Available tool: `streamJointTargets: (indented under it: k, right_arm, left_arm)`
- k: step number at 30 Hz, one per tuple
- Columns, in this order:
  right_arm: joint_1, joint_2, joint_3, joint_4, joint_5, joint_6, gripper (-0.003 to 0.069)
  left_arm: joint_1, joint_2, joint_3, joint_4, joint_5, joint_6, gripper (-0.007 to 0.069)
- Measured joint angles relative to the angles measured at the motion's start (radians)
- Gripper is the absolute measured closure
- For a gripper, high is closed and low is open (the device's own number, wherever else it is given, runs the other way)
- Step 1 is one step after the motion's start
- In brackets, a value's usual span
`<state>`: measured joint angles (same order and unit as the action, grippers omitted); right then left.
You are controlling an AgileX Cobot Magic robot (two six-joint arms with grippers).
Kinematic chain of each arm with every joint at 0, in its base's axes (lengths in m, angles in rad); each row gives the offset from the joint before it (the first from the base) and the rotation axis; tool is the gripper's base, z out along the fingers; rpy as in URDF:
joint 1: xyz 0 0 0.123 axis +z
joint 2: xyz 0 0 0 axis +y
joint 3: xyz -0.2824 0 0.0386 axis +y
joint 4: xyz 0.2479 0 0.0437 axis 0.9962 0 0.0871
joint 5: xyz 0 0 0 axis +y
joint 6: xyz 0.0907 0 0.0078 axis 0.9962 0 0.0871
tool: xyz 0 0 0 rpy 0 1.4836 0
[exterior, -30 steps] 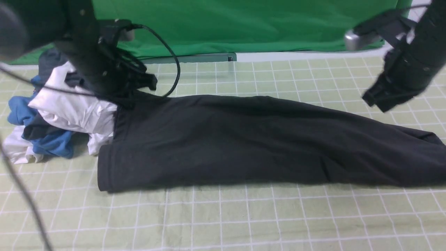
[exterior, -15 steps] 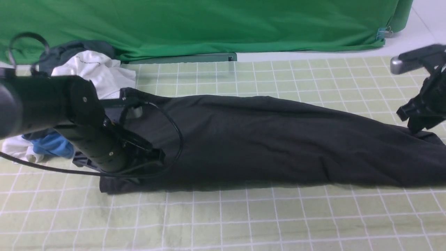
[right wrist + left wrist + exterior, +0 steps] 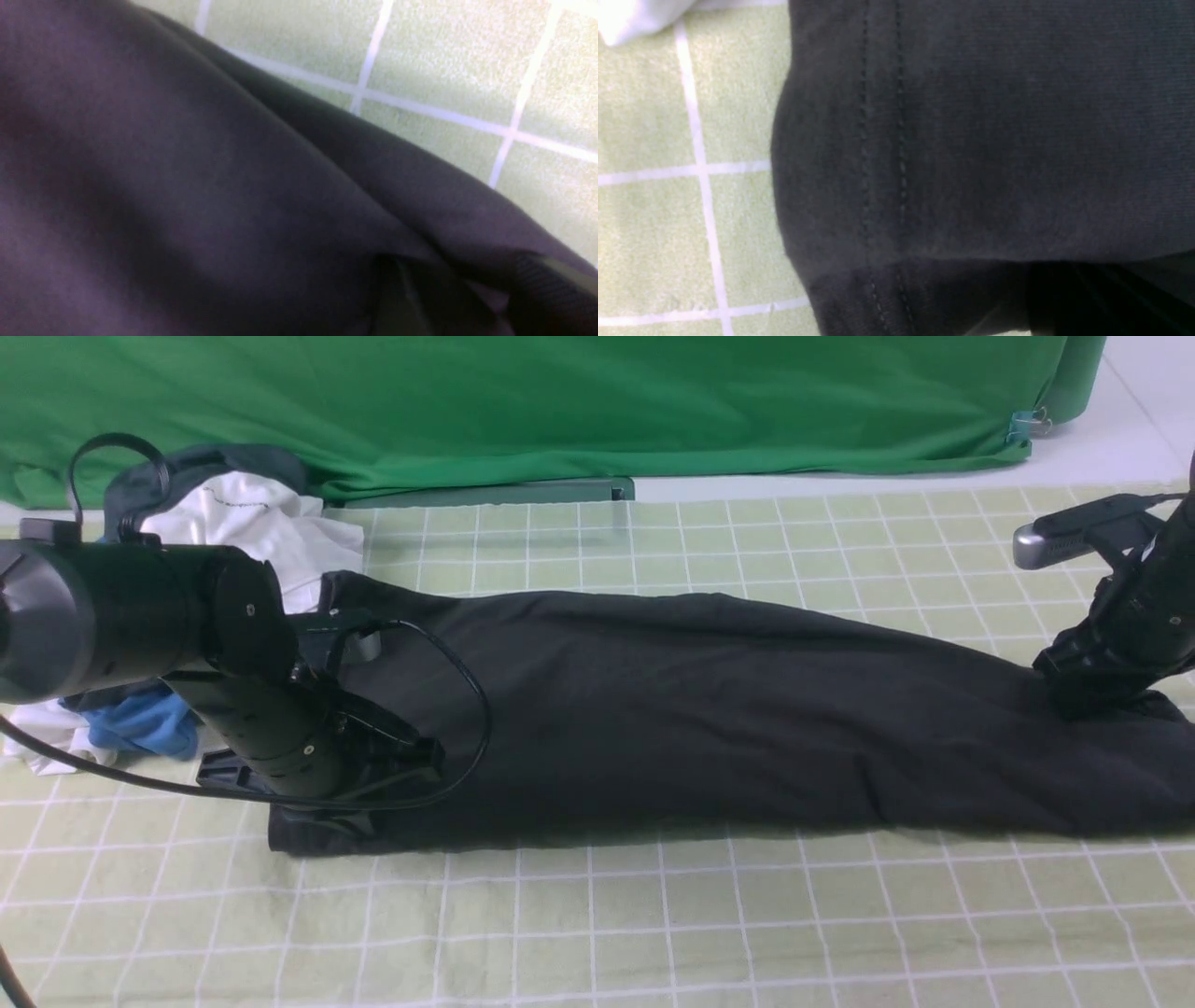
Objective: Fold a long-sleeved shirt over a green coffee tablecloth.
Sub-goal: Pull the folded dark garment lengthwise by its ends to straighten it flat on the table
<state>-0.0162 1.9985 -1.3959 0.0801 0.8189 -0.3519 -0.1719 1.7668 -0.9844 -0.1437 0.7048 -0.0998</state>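
The long-sleeved shirt [image 3: 672,709] is black and lies in a long band across the green coffee tablecloth [image 3: 597,924]. My left gripper [image 3: 327,817] is low over the shirt's near left hem corner. In the left wrist view the stitched hem [image 3: 882,140] fills the frame beside the tablecloth [image 3: 649,116], and the gripper [image 3: 1087,303] is a dark, shut shape; no cloth shows between its jaws. My right gripper [image 3: 1083,695] rests on the shirt's right end. In the right wrist view its fingers [image 3: 546,289] stand apart, open, with the shirt [image 3: 187,186] under and between them.
A pile of white, blue and dark grey garments [image 3: 243,523] lies at the back left, behind my left arm. A plain bright green backdrop [image 3: 560,401] hangs along the back. The left arm's cable [image 3: 471,700] loops over the shirt.
My left arm has come down from the shirt's back left corner to its near left hem. My right arm has dropped onto the shirt's right end and its jaws have opened.
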Motion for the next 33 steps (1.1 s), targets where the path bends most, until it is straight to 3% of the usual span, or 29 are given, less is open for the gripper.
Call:
streamJointTargets:
  k: [7,8,11,28,31,33]
  right_arm:
    - [0.0,0.014,0.0,0.003,0.024,-0.023,0.0482]
    - [0.0,0.017,-0.002,0.003,0.034,-0.023,0.057]
    - [0.0,0.009,-0.01,0.004,0.059,-0.021,0.0643]
    - [-0.03,-0.072,-0.028,-0.015,-0.007,0.001,0.0649]
    - [-0.04,-0.057,-0.028,-0.025,-0.041,0.004,0.0613]
    - [-0.045,-0.049,-0.028,-0.038,-0.073,0.019,0.0536]
  left_arm:
    - [0.0,0.0,0.0,0.0,0.0,0.0,0.0613]
    - [0.0,0.0,0.0,0.001,0.0,0.001,0.0613]
    - [0.0,0.001,0.0,0.001,0.0,0.001,0.0613]
    - [0.0,0.001,0.0,-0.002,0.001,0.003,0.0613]
    - [0.0,0.001,0.0,-0.002,0.001,0.003,0.0613]
    - [0.0,0.001,0.0,-0.002,0.002,0.003,0.0613]
